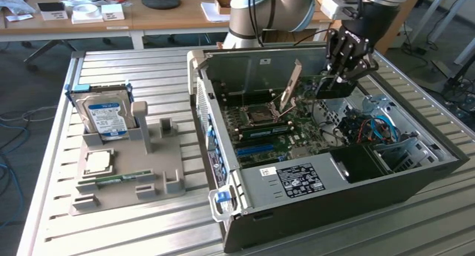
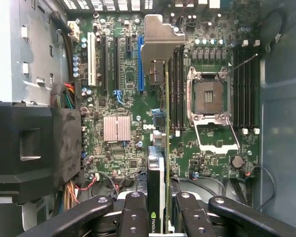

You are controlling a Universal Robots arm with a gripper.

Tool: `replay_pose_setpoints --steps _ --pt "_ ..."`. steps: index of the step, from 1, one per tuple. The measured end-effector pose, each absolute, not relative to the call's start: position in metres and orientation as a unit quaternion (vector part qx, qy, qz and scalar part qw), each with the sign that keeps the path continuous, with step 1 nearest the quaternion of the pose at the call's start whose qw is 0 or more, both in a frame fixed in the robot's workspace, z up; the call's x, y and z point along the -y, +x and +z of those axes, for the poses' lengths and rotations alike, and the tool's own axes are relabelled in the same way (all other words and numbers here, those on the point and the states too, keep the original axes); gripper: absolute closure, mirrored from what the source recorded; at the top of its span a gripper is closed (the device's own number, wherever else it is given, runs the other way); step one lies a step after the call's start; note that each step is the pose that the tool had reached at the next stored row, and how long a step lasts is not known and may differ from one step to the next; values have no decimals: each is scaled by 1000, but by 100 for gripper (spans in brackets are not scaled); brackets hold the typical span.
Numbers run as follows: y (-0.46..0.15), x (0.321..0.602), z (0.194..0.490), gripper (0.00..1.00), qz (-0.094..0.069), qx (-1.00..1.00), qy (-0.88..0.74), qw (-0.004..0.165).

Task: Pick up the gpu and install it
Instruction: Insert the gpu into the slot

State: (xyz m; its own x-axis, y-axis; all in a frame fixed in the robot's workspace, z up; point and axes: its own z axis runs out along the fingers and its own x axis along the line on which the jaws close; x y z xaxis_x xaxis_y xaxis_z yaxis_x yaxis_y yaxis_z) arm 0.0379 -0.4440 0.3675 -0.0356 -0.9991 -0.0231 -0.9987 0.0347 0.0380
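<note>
**Pincer and card.** The pincer (image 1: 337,78) is clamped on the gpu (image 1: 291,87). In the wrist view its two fingers (image 2: 134,217) close on either face of the card (image 2: 157,170), which stands on edge between them. The card runs straight out from the pincer. Its silver bracket (image 2: 160,39) is at the end farthest from the grip.

**Progress.** The pick-up is judged complete, since the pincer alone carries the gpu and nothing else supports it. Installation is judged not yet done. The card hangs above the motherboard (image 2: 207,158) inside the open computer case (image 1: 334,181), and no part of it appears seated in a slot.

**Below the pincer.** The blue expansion slot (image 2: 140,64) lies just to one side of the card's line, and the memory slots (image 2: 176,84) lie just to the other. With the card held off the board, it cannot be told whether its lower edge is aligned with the blue slot. The open CPU socket (image 2: 207,96) lies past the memory slots, farther from the card.

**Away from the pincer.** Well apart, toward the exterior view's left, a grey parts holder (image 1: 126,181) rests on the slatted bench (image 1: 148,67). A blue-labelled hard drive (image 1: 108,114) stands upright in it.
</note>
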Motion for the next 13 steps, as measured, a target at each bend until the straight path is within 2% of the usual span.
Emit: replay_pose_setpoints --steps 13 --pt "33 444 366 73 -18 716 698 2"
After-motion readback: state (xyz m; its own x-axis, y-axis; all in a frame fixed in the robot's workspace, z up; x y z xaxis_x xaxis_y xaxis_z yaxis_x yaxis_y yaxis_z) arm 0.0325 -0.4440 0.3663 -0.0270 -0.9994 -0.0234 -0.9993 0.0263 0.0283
